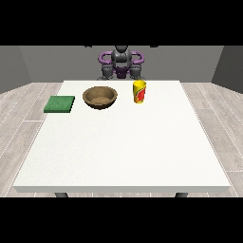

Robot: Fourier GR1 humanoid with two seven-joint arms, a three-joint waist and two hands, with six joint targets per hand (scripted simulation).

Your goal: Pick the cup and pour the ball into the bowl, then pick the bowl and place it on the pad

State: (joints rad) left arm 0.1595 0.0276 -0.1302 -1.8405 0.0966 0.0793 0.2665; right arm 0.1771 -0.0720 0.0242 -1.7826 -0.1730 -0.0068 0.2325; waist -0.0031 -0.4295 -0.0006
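You see a yellow cup (139, 91) with a red mark on its side standing upright on the far half of the white table, right of centre in your view. Well apart to its left sits a brown wooden bowl (100, 97), round and shallow, resting level with its opening up; its inside looks bare. Farther left, near the table's left edge, a flat green square pad (60, 104) lies on the surface, close to the bowl but not touching it. The three stand roughly in a row across the table. The ball cannot be made out from here.
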